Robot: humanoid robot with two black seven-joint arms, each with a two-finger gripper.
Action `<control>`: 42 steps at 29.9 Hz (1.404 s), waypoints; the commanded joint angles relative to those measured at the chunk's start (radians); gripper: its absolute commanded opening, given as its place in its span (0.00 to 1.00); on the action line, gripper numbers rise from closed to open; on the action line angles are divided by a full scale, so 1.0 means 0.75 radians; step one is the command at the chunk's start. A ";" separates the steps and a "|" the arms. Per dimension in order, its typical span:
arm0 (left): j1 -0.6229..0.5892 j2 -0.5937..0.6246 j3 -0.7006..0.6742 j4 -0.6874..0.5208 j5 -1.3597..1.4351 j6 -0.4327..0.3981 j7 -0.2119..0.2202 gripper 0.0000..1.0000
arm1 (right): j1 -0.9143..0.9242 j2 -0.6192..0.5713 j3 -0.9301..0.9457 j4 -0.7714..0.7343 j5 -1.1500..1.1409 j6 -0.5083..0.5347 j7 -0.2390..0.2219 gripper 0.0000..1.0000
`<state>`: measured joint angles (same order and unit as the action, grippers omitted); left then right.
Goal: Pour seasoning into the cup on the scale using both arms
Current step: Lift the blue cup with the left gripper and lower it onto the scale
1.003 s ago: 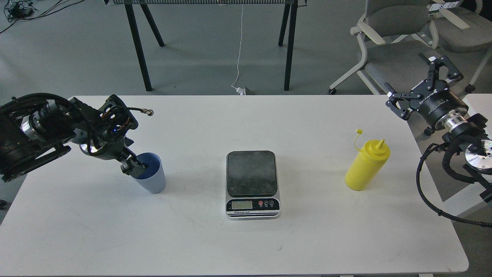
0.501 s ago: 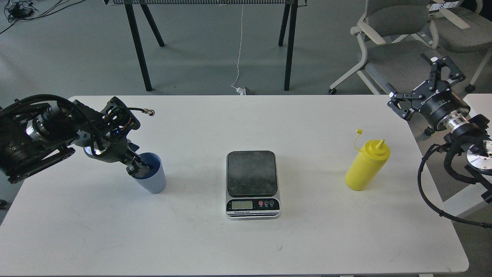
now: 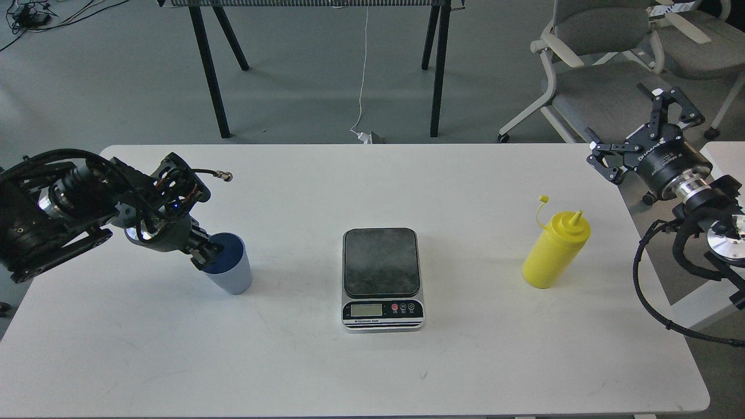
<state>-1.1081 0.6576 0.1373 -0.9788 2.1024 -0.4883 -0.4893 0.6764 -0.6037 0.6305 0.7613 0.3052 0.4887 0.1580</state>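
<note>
The light blue cup stands upright on the white table, left of the scale. My left gripper is at the cup's left rim, its dark fingers drawn together on the rim wall. The scale sits at the table's middle with its dark plate bare. The yellow seasoning bottle stands upright at the right, its cap hanging open on its tether. My right gripper is open and empty, held high beyond the table's right edge, up and right of the bottle.
A grey office chair stands behind my right gripper. Black table legs and a white cable are on the floor beyond the far edge. A second white surface lies at the far right.
My left gripper's fingers, spread across the cup's rim before, have drawn together on its left wall. My right gripper has barely moved. Cup, scale and bottle have not moved.
</note>
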 commanded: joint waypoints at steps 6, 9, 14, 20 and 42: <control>-0.005 0.001 -0.005 -0.002 -0.011 -0.001 0.001 0.00 | -0.018 -0.021 0.006 0.004 0.000 0.000 0.008 0.99; -0.018 0.001 -0.009 -0.002 -0.021 -0.001 0.001 0.00 | -0.018 -0.021 0.020 0.004 0.000 0.000 0.008 0.99; -0.071 -0.003 -0.005 0.057 -0.099 -0.001 0.001 0.01 | -0.018 -0.019 0.035 0.004 0.000 0.000 0.008 0.99; -0.103 0.009 -0.011 0.064 -0.103 -0.001 0.001 0.01 | -0.018 -0.013 0.039 0.004 0.000 0.000 0.008 0.99; -0.282 -0.547 -0.001 0.188 -0.373 -0.001 0.001 0.02 | -0.014 -0.013 0.035 -0.001 0.000 0.000 0.008 1.00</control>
<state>-1.3363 0.2952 0.1358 -0.8952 1.8208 -0.4886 -0.4890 0.6656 -0.6094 0.6557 0.7591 0.3053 0.4887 0.1642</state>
